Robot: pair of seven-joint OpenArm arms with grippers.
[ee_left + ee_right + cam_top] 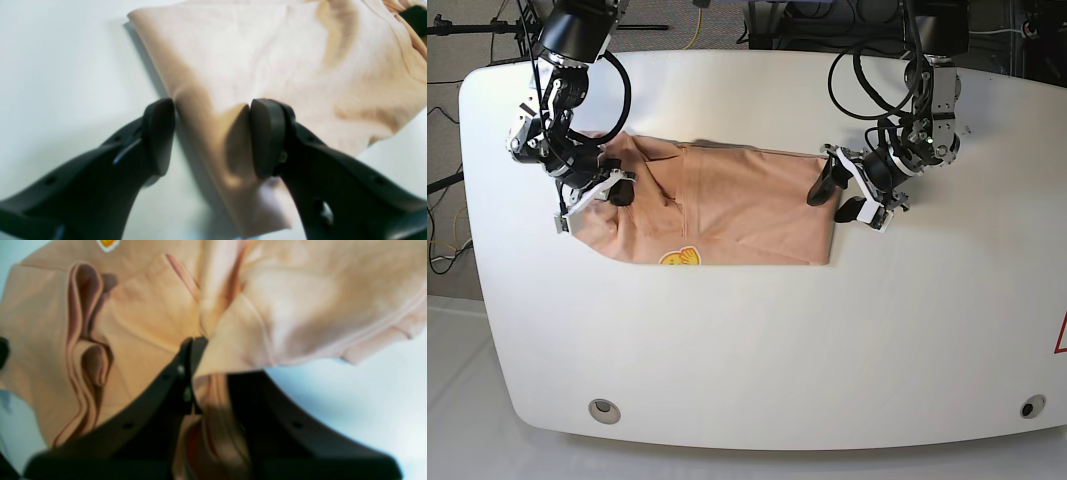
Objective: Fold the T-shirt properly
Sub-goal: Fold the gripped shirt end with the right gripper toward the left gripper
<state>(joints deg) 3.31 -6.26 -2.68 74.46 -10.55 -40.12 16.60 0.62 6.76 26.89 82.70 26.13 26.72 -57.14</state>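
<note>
- right gripper (196, 350): jaws pinched on a bunch of the T-shirt (727, 205) at its sleeve end (shirt partly folded on the white bench (757, 340))
- left gripper (211, 133): jaws open, straddling the other edge; I'd guess it stays open next, while the right one moves its end inward

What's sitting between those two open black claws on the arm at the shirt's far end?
A raised fold of the T-shirt edge lies between the left gripper fingers, which are open around it, seen in the left wrist view.

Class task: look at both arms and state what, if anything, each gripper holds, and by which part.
The right gripper pinches the T-shirt at a bunched fold near its sleeve end. The left gripper is open, straddling the shirt's edge at the other end, gripping nothing.
</note>
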